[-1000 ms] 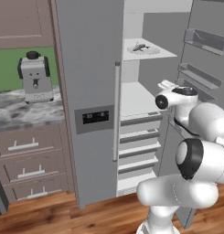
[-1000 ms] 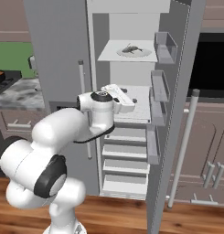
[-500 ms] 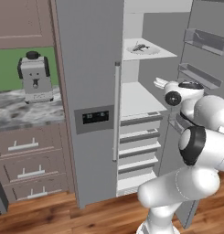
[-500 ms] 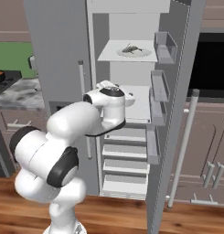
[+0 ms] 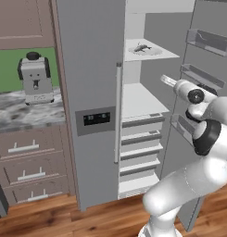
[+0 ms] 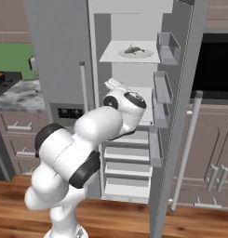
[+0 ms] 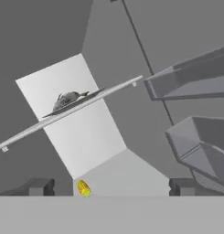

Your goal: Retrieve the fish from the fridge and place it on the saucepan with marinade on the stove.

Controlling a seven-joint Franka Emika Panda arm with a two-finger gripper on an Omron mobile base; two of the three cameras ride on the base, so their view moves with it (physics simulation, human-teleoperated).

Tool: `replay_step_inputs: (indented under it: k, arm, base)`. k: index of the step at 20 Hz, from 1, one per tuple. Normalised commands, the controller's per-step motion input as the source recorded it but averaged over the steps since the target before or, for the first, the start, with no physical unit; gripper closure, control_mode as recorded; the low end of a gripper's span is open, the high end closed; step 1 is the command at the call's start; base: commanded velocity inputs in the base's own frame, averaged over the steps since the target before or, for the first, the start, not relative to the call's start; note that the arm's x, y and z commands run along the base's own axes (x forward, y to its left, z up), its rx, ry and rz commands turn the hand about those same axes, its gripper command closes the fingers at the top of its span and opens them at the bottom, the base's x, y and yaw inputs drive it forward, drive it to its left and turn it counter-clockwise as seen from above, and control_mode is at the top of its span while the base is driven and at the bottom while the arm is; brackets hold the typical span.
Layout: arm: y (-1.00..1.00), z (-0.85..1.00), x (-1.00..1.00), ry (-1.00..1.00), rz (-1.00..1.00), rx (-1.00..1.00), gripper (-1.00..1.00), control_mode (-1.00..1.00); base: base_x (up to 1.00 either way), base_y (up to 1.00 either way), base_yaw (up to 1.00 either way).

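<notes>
Fridge (image 5: 89, 92) with right door swung open and left door shut, dark dispenser panel (image 5: 96, 118) on the shut door beside its long bar handle (image 5: 118, 113). Fish (image 5: 141, 46) lying on a pale round plate (image 5: 145, 51) on the upper shelf (image 5: 156, 55), at about 12 o'clock in the open compartment in the left base view; same fish (image 6: 132, 48) on the same plate (image 6: 136, 54) at 12 o'clock in the right base view. From the hand view, fish (image 7: 70, 97) seen from below and tilted, resting on the plate edge (image 7: 74, 105) above the shelf line, at roughly 10 o'clock of centre. Fingers (image 7: 111, 186) spread wide, tips at 7 and 5 o'clock of the hand view, nothing between them, well apart from the fish. Small yellow corn cob (image 7: 83, 188) on the lower shelf floor, just right of the left fingertip (image 7: 39, 186). Door bins (image 7: 191, 84) stacked at 3 o'clock in the hand view. White arm (image 5: 198, 139) reaching up from 5 o'clock toward the compartment, hand level with the middle shelf (image 5: 138, 104), below the plate. Drawers (image 5: 140, 148) stacked under the middle shelf. Coffee machine (image 5: 35, 78) on the marbled tabletop (image 5: 22, 111) at 9 o'clock, brown cabinet drawers (image 5: 27, 162) beneath.
</notes>
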Motion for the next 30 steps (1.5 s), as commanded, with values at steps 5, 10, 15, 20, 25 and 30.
replay_step_inputs:
  k: [5,10,15,20,25,30]
  arm:
    - [0.51,1.00,0.00,0.22,0.08,0.11,-1.00,-1.00]
    - [0.37,1.00,-0.06,0.23,0.03,0.07,-1.00,-1.00]
    - [0.11,1.00,-0.54,0.21,-0.03,0.00,-1.00,-1.00]
    - [0.53,1.00,-0.69,0.15,-0.07,-0.02,-1.00,-1.00]
    - [0.92,0.65,-0.53,0.00,-0.03,-0.16,-1.00,-1.00]
    - [0.30,-0.08,-0.83,0.00,0.03,-0.19,-1.00,-1.00]
  base:
    - [0.00,0.00,0.00]
    - [0.00,0.00,0.00]
    - [0.00,0.00,0.00]
    - [0.00,0.00,0.00]
    - [0.00,0.00,0.00]
    - [0.00,0.00,0.00]
